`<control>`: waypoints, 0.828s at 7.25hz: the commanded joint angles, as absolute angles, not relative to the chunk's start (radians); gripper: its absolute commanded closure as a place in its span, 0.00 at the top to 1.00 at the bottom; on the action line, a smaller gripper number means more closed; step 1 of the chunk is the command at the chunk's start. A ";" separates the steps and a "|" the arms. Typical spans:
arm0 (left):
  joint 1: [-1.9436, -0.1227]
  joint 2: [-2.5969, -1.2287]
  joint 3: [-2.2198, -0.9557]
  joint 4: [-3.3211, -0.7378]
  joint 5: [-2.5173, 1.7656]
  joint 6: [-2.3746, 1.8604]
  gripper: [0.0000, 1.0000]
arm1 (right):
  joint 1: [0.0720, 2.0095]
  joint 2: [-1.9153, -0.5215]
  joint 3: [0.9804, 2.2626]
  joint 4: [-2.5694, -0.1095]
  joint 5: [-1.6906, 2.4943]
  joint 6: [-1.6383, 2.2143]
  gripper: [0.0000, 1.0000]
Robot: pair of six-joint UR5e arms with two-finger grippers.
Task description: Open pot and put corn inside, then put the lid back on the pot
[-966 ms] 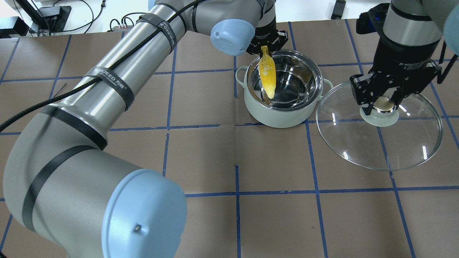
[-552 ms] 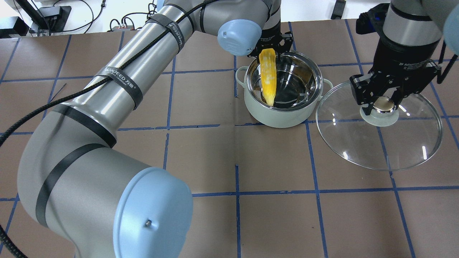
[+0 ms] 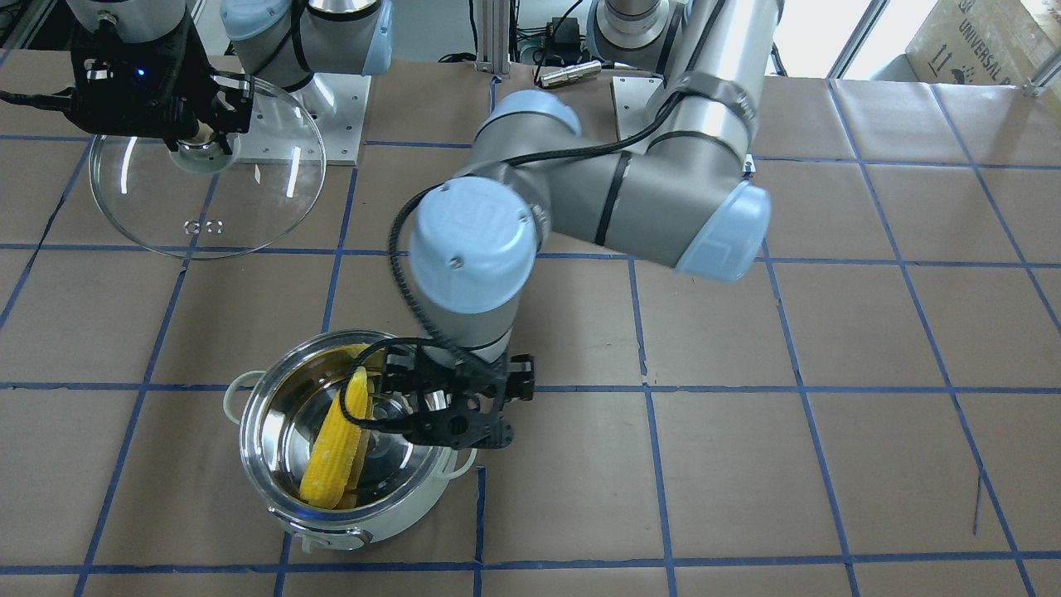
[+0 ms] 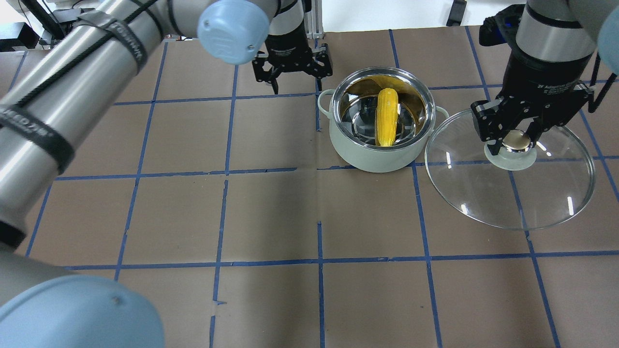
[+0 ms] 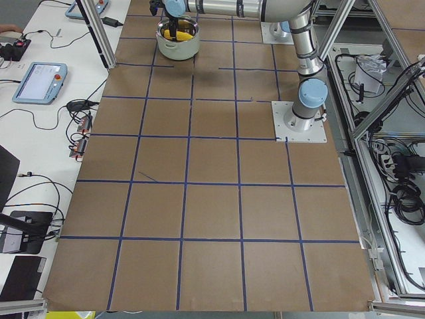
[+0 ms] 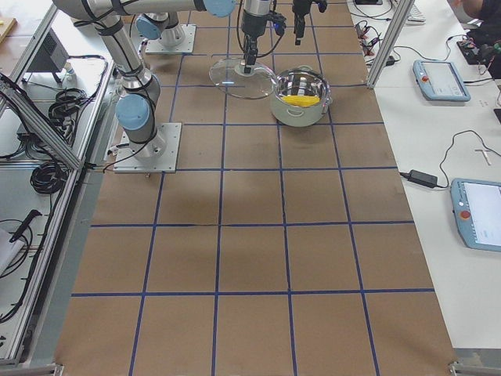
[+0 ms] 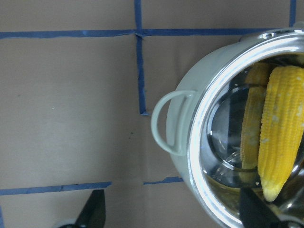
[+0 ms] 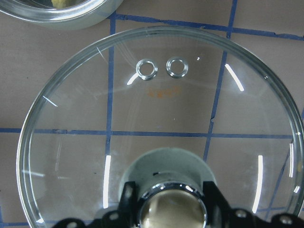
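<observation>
The corn (image 4: 387, 116) lies inside the pot (image 4: 372, 162). In the overhead view it runs from 12 to 6 o'clock across the steel bowl, with its lower end against the near wall. The left wrist view adds the cob's tapered tip, pointing to 6 o'clock in that picture, and its yellow reflection in the shiny wall. It also shows one loop handle (image 7: 166, 121) at 9 o'clock of the pot. Only the front-facing view shows the pot's front knob (image 3: 336, 541), on the side away from the robot. The pot stands open on the worktop (image 4: 271, 217) and holds the cob.

The lid (image 4: 508, 203) is at 3 to 4 o'clock of the pot, its rim just beside the pot's handle on that side. It hangs well above the worktop. The right wrist view shows its two steam-hole rings (image 8: 161, 69) at 12 o'clock from the knob (image 8: 173, 209); the overhead view does not show them.

The right fingers (image 4: 492, 130) are closed on the lid's knob, one on each side of its metallic disc. The left fingers (image 4: 274, 86) are spread wide and grip nothing, hanging at 9 to 10 o'clock of the pot, apart from it
</observation>
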State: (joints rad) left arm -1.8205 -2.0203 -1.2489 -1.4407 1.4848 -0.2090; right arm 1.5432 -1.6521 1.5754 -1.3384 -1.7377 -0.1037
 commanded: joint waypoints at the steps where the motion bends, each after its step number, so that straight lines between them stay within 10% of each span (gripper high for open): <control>1: -1.685 -1.828 -1.446 -1.451 1.496 -0.096 1.00 | 1.543 -1.652 1.574 -1.339 -1.736 -0.104 0.14; 6: -1.465 -1.539 -1.613 -1.598 1.610 0.110 1.00 | 1.575 -1.555 1.508 -1.431 -1.541 -0.072 0.16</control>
State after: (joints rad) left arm -1.4802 -1.5724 -1.6318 -1.5268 1.5382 0.1016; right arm 1.5625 -1.6236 1.5388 -1.3741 -1.6415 -0.0867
